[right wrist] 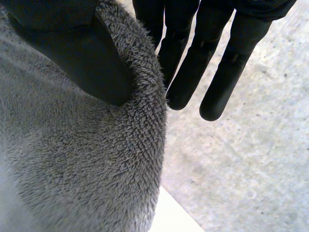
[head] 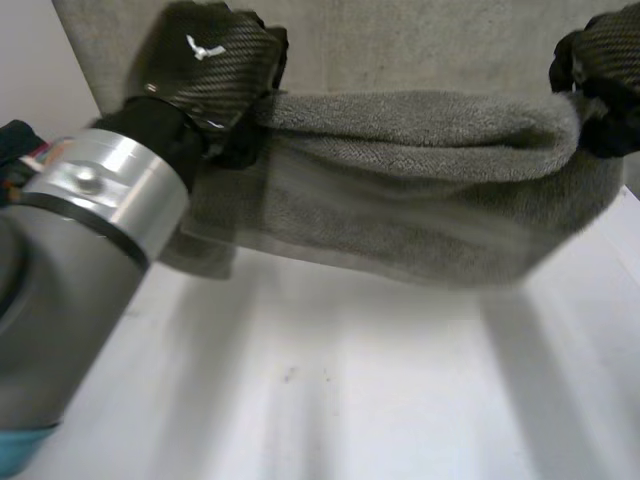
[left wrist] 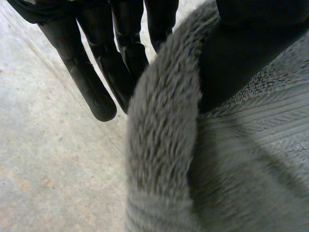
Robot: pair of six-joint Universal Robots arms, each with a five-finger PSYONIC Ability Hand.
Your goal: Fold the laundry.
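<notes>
A grey terry towel (head: 420, 190) hangs in a sagging roll between my two hands, lifted off the white table (head: 350, 390). My left hand (head: 215, 70) grips its left end. In the left wrist view the thumb (left wrist: 241, 53) presses the towel's folded edge (left wrist: 164, 159) against the straight fingers (left wrist: 91, 87) behind it. My right hand (head: 605, 70) holds the right end the same way, its thumb (right wrist: 77, 63) on the pile (right wrist: 87, 164) and its fingers (right wrist: 212, 72) behind. The far part of the towel (head: 400, 40) hangs clear of the table.
My left forearm (head: 70, 270) fills the near left of the head view. A dark, coloured object (head: 15, 150) sits at the left edge behind it. Bare white table lies in front of the towel.
</notes>
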